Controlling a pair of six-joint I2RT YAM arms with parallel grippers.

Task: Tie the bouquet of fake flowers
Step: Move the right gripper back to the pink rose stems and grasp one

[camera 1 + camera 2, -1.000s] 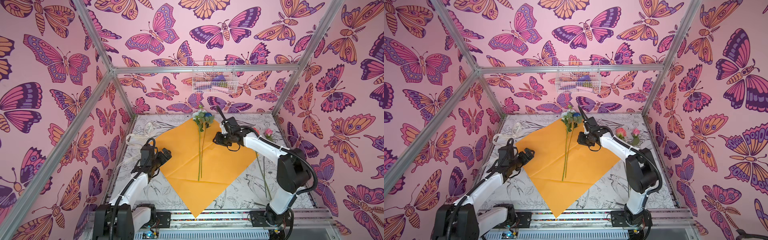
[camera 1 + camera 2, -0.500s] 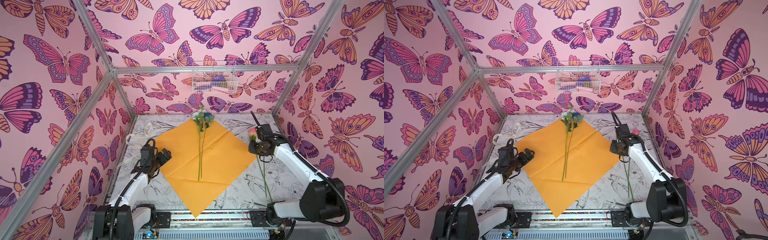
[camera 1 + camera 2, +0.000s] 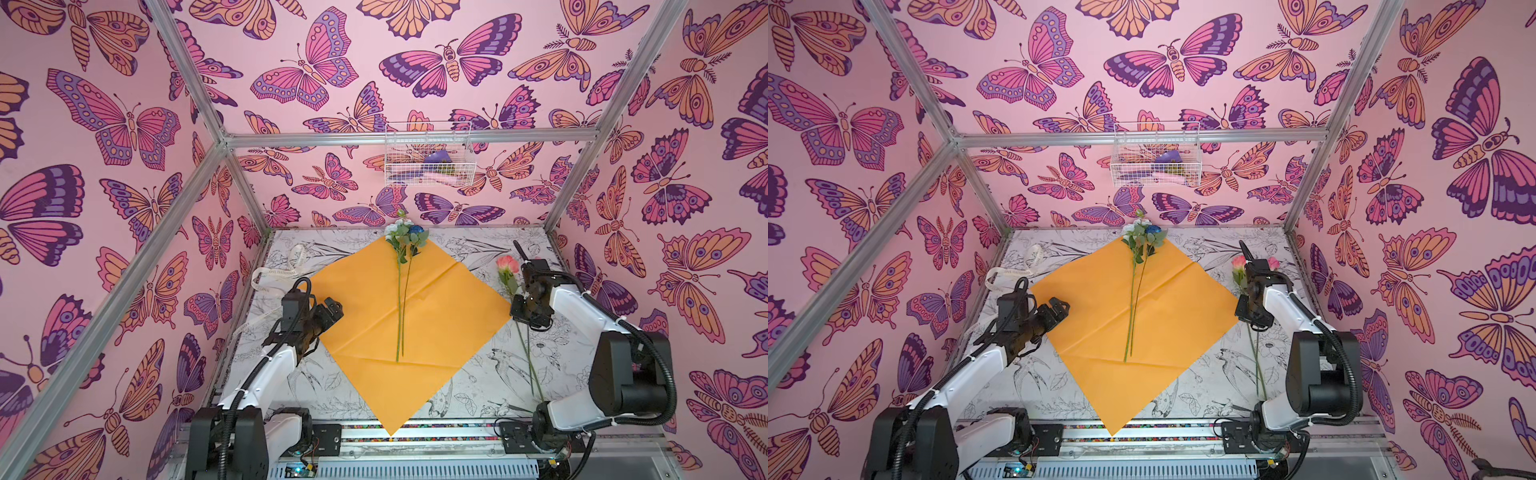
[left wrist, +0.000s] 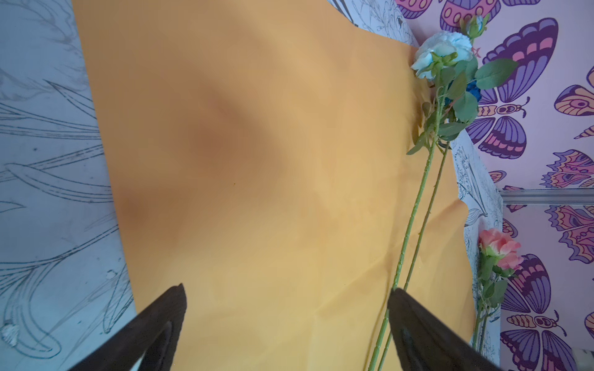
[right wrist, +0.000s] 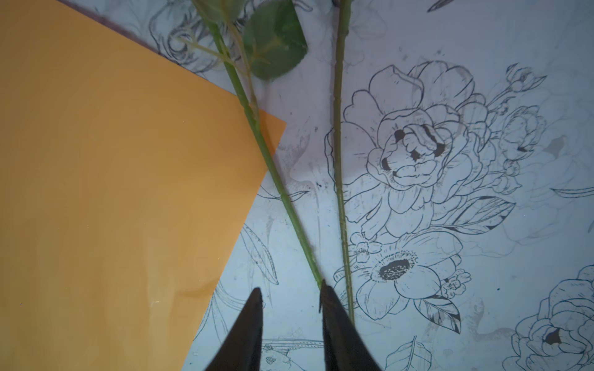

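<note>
Jaws wide apart, the left gripper hangs over the left corner of the orange paper sheet, which is spread mid-tabletop with the white and blue roses lying on it. Off its right corner lie the pink roses. Only the right wrist view shows the right gripper narrowly apart above their stems, clamping neither.

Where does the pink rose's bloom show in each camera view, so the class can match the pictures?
In a top view: the pink bloom lies right of the orange paper.
In a top view: the pink bloom is also right of the paper.
Left wrist: beyond the paper, against the butterfly wall, at.
Right wrist: not in view; only green stems.
Shared landmark: the orange paper.
</note>
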